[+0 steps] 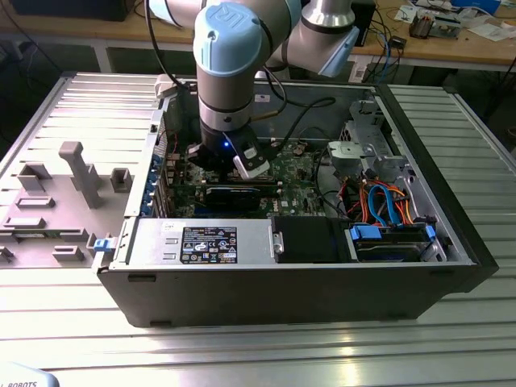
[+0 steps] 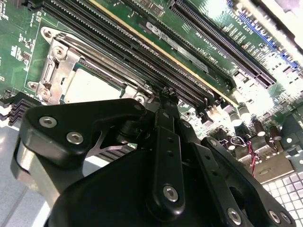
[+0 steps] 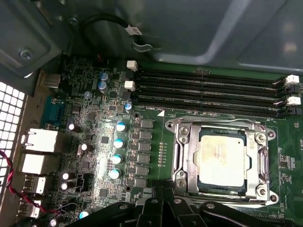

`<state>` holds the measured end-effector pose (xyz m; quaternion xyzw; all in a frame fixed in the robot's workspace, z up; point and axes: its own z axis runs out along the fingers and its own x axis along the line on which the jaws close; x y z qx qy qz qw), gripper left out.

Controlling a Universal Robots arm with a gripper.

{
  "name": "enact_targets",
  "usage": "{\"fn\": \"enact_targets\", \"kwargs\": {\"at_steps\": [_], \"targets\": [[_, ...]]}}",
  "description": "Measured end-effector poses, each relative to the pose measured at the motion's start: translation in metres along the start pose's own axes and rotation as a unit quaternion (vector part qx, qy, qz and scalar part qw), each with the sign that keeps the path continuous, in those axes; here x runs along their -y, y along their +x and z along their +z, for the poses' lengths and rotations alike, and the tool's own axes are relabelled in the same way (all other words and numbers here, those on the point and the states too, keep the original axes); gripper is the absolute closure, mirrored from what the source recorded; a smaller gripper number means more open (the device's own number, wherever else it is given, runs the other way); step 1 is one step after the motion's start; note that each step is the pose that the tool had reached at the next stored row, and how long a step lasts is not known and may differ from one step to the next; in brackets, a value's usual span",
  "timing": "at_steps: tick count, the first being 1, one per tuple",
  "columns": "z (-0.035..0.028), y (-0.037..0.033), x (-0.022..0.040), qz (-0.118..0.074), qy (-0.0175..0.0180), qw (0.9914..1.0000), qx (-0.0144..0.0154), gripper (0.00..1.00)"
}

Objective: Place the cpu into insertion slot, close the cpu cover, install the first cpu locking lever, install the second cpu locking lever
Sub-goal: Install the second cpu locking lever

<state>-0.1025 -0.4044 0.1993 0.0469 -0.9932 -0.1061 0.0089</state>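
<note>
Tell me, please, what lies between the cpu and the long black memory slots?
In the first wrist view, only the cpu cover's silver frame edge and a narrow strip of green board separate the cpu from the memory slots.

The arm [image 1: 230, 60] is built of silver tubes joined by pale blue rounded caps, and a small blue light is shown near its wrist. The gripper [image 2: 163, 101] is formed of matte black linked plates fastened with silver screws.

Open from above over the insertion slot [image 3: 221, 161], right of centre in the first wrist view. Hemmed along its upper edge by long black memory slots [image 3: 208, 92]. Crowded by upright capacitors [image 3: 117, 151] toward frame left. Walled by grey case metal [image 3: 189, 33] across the top.
</note>
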Motion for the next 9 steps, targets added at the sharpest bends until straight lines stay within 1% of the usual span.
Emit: {"fn": "enact_targets", "kwargs": {"at_steps": [1,2,3,4,7,9], "targets": [[0.0,0.0,0.0,0.0,0.0006,1.0,0.0,0.89],[0.0,0.0,0.0,0.0,0.0031,1.0,-0.0002,0.89],[-0.0001,0.0001,0.0,0.0,0.0048,0.99999,-0.0005,0.89],[-0.0001,0.0,0.0,0.0,0.0056,0.99998,-0.0005,0.89],[-0.0007,0.0003,-0.0002,0.0,0.0062,0.99998,-0.0005,0.89],[-0.003,0.0004,-0.0007,0.0,0.006,0.99998,-0.0005,0.89]]}}
